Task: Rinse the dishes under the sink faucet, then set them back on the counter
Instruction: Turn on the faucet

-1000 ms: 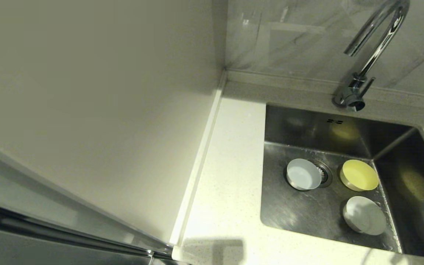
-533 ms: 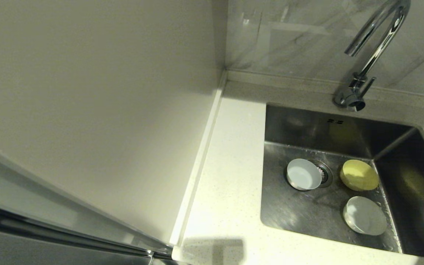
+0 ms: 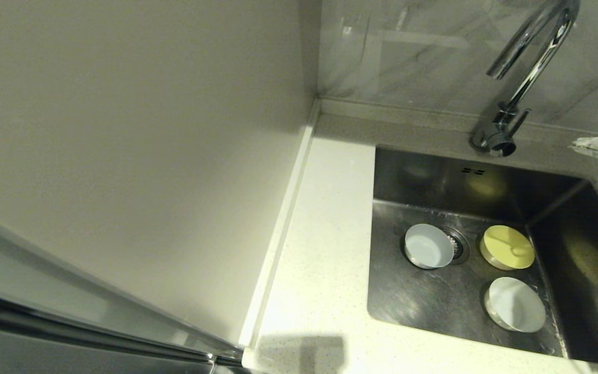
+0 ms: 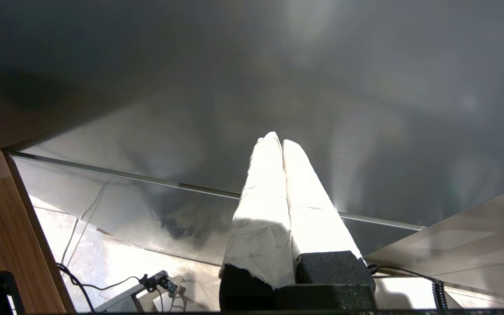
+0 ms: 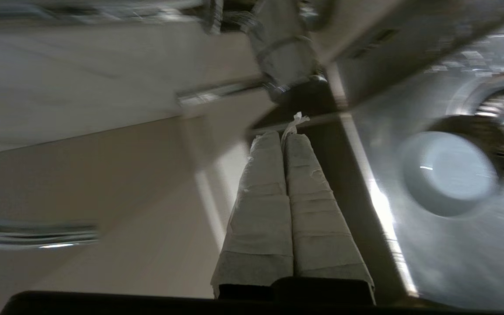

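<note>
Three bowls in the sink (image 3: 423,304), none lifted.
Your right gripper (image 3: 597,146) near faucet (image 3: 525,78), fingers pressed together; left gripper (image 4: 282,142) too.

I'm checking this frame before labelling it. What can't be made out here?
- Right claw: shut in its wrist view; in the head view only a scrap shows, cut by the right edge.
- Left claw: shut, facing a blank grey surface; absent from the head view.
- Faucet: arch cut by the top edge; water flow not discernible.
- Drain: partly covered by the bluish bowl.
- Sink: right part cut off.
</note>
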You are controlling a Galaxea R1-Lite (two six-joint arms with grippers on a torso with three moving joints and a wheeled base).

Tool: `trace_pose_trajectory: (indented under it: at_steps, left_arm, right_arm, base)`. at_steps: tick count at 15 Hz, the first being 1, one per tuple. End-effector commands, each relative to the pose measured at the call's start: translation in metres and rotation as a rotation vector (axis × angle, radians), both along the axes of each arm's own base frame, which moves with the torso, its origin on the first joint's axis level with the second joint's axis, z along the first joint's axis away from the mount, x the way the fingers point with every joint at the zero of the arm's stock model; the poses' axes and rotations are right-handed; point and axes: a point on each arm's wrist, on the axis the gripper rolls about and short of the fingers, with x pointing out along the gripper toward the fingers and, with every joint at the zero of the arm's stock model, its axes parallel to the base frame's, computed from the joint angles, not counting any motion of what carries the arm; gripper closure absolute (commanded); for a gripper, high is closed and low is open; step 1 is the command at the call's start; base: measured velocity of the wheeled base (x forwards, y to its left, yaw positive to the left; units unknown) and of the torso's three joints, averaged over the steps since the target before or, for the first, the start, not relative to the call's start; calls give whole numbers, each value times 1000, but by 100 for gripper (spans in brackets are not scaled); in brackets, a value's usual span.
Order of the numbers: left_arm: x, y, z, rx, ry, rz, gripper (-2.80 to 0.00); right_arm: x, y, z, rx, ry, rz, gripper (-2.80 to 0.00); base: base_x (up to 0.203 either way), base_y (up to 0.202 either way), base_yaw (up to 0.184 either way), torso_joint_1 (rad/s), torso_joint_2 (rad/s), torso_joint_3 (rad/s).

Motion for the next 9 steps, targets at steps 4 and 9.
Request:
trace_pose_trajectory:
  at_steps: [4,9]
  left_arm:
    - [0,0,-1,0,3,0,0]
    - [0,0,-1,0,2,-1,0]
  right_arm:
    - [22,-24,-18,27,-108,46,0]
    - [33,-18,-4,52,-246,78,0]
  base:
    - [0,0,0,0,0,0]
    - [0,0,0,0,0,0]
